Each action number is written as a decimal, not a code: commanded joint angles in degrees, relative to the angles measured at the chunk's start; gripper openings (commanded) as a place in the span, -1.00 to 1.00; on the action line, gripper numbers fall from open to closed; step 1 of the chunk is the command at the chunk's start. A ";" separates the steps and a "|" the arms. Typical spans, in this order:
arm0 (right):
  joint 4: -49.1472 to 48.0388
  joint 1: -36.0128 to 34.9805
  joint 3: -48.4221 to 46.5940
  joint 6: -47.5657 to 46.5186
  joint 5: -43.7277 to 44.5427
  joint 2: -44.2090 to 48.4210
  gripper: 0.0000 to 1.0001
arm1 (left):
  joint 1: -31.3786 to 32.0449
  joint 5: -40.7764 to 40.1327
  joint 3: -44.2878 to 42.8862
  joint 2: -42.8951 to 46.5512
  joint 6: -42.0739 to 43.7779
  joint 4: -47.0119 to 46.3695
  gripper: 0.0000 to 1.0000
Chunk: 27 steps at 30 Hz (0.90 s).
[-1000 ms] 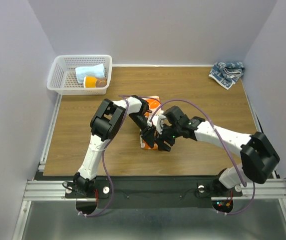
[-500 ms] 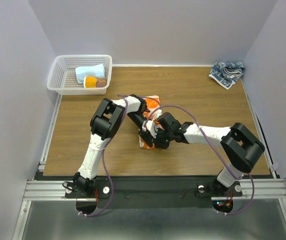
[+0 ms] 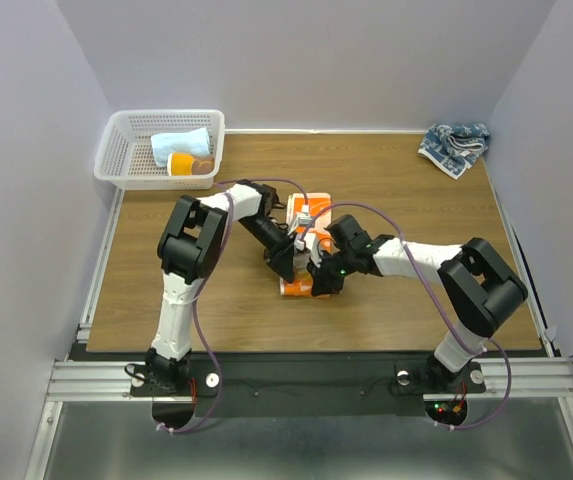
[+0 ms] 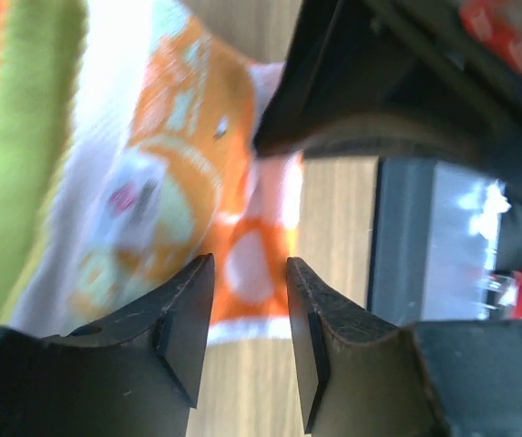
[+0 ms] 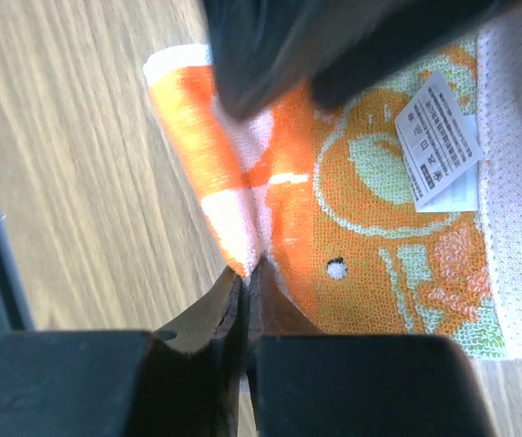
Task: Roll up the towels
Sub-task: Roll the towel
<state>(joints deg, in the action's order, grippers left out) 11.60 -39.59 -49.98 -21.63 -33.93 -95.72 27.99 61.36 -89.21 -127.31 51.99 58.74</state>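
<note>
The white towel with orange prints and a green edge [image 3: 309, 212] lies partly rolled at the table's middle. My right gripper [image 3: 319, 282] is at its near end, shut on the folded orange edge [image 5: 233, 209]; the jaws [image 5: 247, 269] pinch cloth at their tips. My left gripper [image 3: 285, 262] is just left of the towel, its fingers [image 4: 247, 269] open with only the towel's end [image 4: 151, 200] beyond them and nothing between. The dark-blue-and-white towel [image 3: 453, 146] lies crumpled at the far right corner.
A white mesh basket [image 3: 166, 114] stands at the far left corner and holds a light blue cloth [image 3: 179, 145] and an orange roll [image 3: 182, 164]. The two grippers are close together over the towel. Walls enclose the wooden table [image 3: 406, 200] on three sides.
My left gripper has opened, let go of the towel and shifted left. My right gripper has moved in and shut on the towel's near edge.
</note>
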 commanded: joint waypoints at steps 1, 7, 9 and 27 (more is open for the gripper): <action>5.27 1.27 -2.05 -0.79 -7.19 -0.60 -0.99 | -3.28 -3.53 -0.26 4.43 0.84 -2.49 -0.02; 6.59 3.02 -3.98 1.84 -11.84 -2.09 -0.99 | -9.35 -4.85 -1.32 8.91 -1.27 -4.51 -0.02; 7.04 4.78 -4.86 4.29 -15.96 -3.32 -0.99 | -10.67 -6.25 -0.44 12.86 -2.32 -5.56 -0.01; 10.29 10.85 -12.07 17.22 -29.80 -18.79 -0.99 | 13.47 -45.26 54.65 68.32 2.76 -55.80 0.37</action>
<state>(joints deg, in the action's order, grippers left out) 20.58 -29.23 -58.83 -8.01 -63.05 -112.81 32.51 27.88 -41.63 -65.56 49.21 18.48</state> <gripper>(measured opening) 0.045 0.652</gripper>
